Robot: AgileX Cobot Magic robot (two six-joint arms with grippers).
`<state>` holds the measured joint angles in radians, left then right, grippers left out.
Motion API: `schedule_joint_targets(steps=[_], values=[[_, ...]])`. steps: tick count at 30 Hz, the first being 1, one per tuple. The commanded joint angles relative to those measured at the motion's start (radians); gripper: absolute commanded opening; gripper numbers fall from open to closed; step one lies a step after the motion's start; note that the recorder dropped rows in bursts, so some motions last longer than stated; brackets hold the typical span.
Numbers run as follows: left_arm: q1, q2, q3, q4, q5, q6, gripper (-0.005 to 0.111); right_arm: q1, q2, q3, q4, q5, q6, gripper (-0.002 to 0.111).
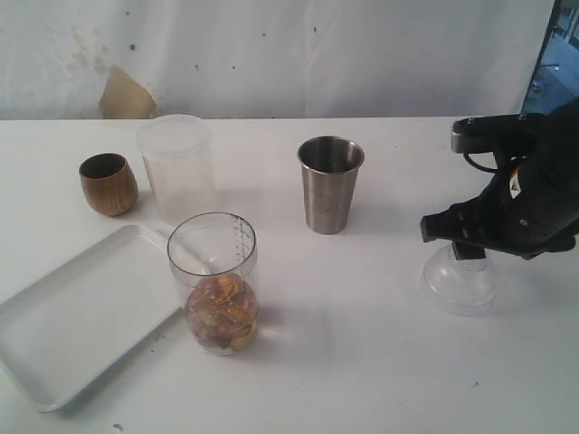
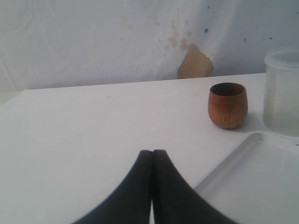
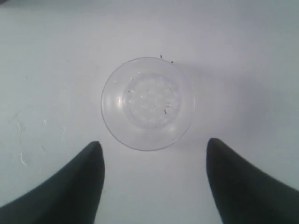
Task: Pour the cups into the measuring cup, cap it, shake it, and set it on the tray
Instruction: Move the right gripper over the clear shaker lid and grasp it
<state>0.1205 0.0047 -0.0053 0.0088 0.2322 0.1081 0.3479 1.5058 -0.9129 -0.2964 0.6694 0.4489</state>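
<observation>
Measuring cup [image 1: 213, 285] stands uncapped, lower centre of the frame, brownish pieces piled in its bottom, just beside the white tray [image 1: 63, 334] at lower left. Behind: wooden cup [image 1: 108, 183] upper left, frosted container [image 1: 176, 167] next to it, steel tumbler [image 1: 329, 185] centre. Far right, the right gripper [image 3: 154, 142] hangs over a clear domed lid [image 3: 147, 102], jaws apart, gripping nothing. Left gripper [image 2: 152, 151] clenched, empty.

Cropped at the edge, frosted container [image 2: 283, 91], tray [image 2: 261, 186]; measuring cup [image 1: 213, 262] markings too small to read
</observation>
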Motion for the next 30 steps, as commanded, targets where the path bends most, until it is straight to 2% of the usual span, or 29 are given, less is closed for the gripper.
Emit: schedule_joint_targets(steps=[1,11,19,21,23,25,26,30], values=[[-0.006,-0.005,0.005,0.003,-0.008,0.001,0.0,0.0,0.045,-0.009,-0.018,-0.041,0.026,0.058],[-0.006,-0.005,0.005,0.003,-0.008,0.001,0.0,-0.047,0.152,-0.074,-0.019,-0.03,0.026,0.058],[-0.006,-0.005,0.005,0.003,-0.008,0.001,0.0,-0.077,0.194,-0.075,-0.012,-0.109,0.026,0.057],[-0.006,-0.005,0.005,0.003,-0.008,0.001,0.0,-0.077,0.196,-0.075,-0.01,-0.118,0.026,0.048],[-0.006,-0.005,0.005,0.003,-0.008,0.001,0.0,-0.077,0.198,-0.075,-0.007,-0.118,0.026,0.029],[-0.006,-0.005,0.005,0.003,-0.008,0.001,0.0,-0.077,0.202,-0.075,0.022,-0.11,-0.006,0.003],[-0.006,-0.005,0.005,0.003,-0.008,0.001,0.0,-0.077,0.202,-0.075,0.044,-0.1,-0.03,0.0],[-0.006,-0.005,0.005,0.003,-0.008,0.001,0.0,-0.066,0.145,-0.11,0.239,-0.044,-0.211,0.0]])
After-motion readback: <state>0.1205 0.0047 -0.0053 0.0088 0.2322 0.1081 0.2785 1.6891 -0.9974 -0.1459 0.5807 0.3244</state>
